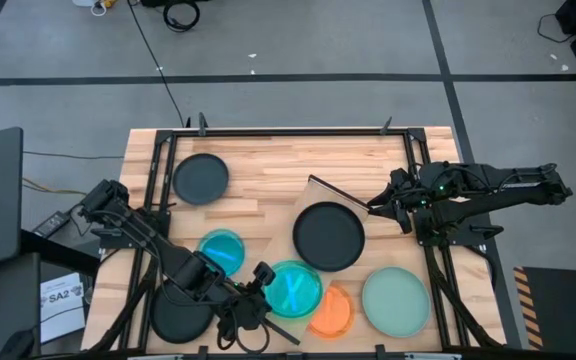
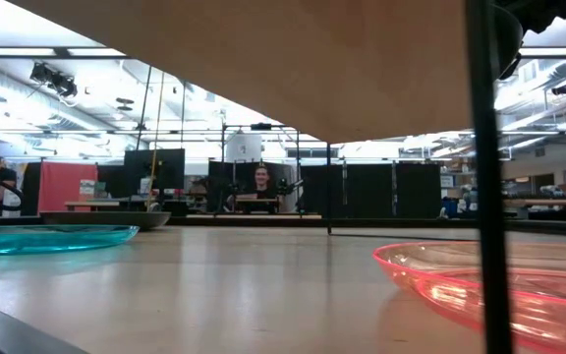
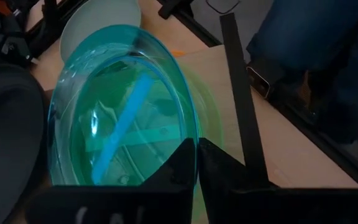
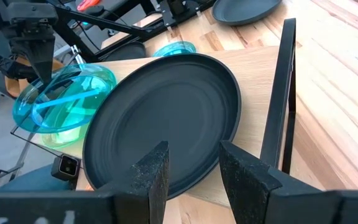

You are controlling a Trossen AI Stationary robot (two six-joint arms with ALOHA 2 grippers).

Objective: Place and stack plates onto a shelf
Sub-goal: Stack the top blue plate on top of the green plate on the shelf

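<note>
Though the left gripper's jaws sit almost together, they look pinched on the near rim of the teal plate, which lies low over one end of the shelf and seems about set down. A greenish tint beneath it is a second plate. The right gripper hovers at the shelf's opposite end with its jaws plainly apart and nothing between them, just beside the rim of the large black plate that lies flat on the board. So I judge the job to be under halfway: two plates are surely shelved and another nearly so. The rest wait on the table top off the shelf. The mint-green plate and orange plate lie beside the shelf's near edge, the blue plate is just off its teal-plate end, and a black plate sits well beyond. Another black one is partly hidden under the left arm. A stack is being made.
</note>
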